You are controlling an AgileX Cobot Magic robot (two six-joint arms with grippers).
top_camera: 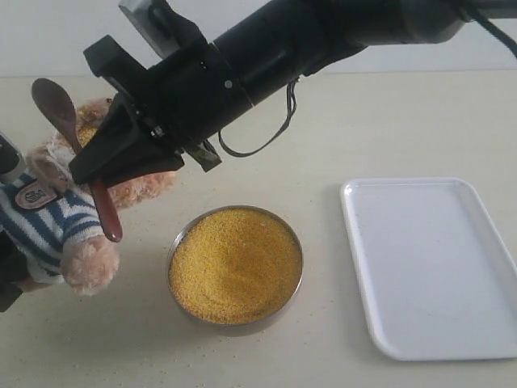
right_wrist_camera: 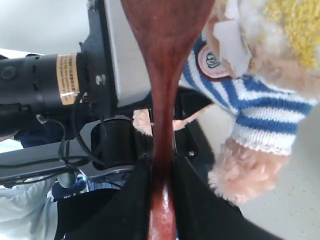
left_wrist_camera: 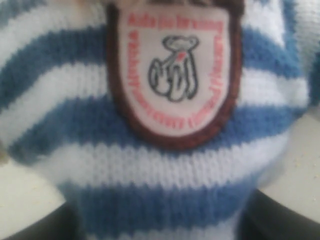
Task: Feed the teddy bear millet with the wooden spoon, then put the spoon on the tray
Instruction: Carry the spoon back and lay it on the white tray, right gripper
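Observation:
The teddy bear (top_camera: 42, 217) leans at the far left in its striped shirt, with yellow grains in its hollow face (right_wrist_camera: 295, 22). My right gripper (top_camera: 84, 173) reaches across from the right and is shut on the handle of the wooden spoon (top_camera: 55, 105). The spoon's bowl points up beside the bear's head and looks empty. In the right wrist view the spoon (right_wrist_camera: 162, 75) runs between the black fingers (right_wrist_camera: 200, 200). My left gripper (left_wrist_camera: 160, 225) clasps the bear's body (left_wrist_camera: 175, 165), whose badge fills that view. The millet (top_camera: 236, 263) fills the metal bowl. The tray (top_camera: 432, 267) lies empty at the right.
The round metal bowl (top_camera: 174, 250) stands at the front middle, just right of the bear's paw. A black cable (top_camera: 279, 129) loops under the right arm. The left arm's body (right_wrist_camera: 50, 85) shows close behind the spoon in the right wrist view.

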